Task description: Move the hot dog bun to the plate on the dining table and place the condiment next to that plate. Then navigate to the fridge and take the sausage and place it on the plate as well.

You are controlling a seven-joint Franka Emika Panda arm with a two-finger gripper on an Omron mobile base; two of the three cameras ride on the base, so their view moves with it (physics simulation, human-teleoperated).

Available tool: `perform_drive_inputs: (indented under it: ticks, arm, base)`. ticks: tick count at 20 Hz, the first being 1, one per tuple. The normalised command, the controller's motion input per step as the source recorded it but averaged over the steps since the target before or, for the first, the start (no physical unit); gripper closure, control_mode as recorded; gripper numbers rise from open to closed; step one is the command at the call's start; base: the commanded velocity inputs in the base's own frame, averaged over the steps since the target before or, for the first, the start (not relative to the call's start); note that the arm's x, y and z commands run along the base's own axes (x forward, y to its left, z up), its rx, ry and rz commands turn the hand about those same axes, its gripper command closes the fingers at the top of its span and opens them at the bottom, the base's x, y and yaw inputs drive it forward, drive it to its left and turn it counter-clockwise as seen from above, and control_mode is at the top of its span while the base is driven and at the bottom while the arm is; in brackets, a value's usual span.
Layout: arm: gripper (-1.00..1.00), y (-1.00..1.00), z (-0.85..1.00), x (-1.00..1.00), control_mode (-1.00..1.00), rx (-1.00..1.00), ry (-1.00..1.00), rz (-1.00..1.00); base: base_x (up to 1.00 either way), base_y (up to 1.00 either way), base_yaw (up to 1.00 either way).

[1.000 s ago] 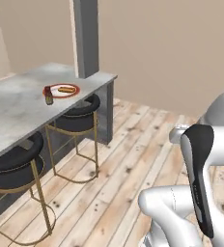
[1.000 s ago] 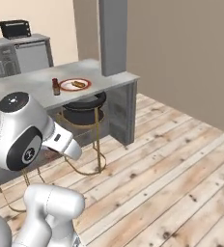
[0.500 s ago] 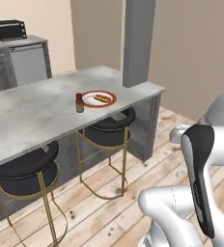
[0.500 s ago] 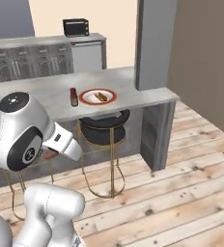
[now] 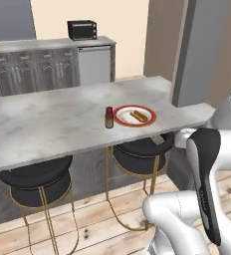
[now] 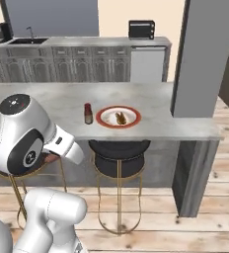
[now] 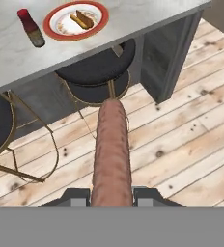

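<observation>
I note my reddish-brown sausage, a red-rimmed white plate, tan-orange bun, dark red condiment, pale grey marbled dining table, black stools.

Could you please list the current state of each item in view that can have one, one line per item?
Pincer: shut on the sausage.
Sausage: held, sticking out ahead over the wooden floor.
Hot dog bun: lying on the plate.
Plate: on the dining table, holding the bun.
Condiment: upright, capped, beside the plate.
</observation>
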Motion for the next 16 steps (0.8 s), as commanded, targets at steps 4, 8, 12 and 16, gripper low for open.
perform_drive_inputs:
  ticks: [4, 8, 12, 16]
  arm:
    - [1.0, 0.0, 0.0, 0.0, 1.0, 0.0, 0.0, 0.0]
    - [1.0, 0.0, 0.0, 0.0, 1.0, 0.0, 0.0, 0.0]
    - [1.0, 0.0, 0.0, 0.0, 1.0, 0.0, 0.0, 0.0]
    - [1.0, 0.0, 0.0, 0.0, 1.0, 0.0, 0.0, 0.0]
  base:
    - [0.5, -0.69, 0.57]
    - [0.03, -0.89, 0.49]
    - [0.09, -0.66, 0.31]
    - [0.6, -0.16, 0.16]
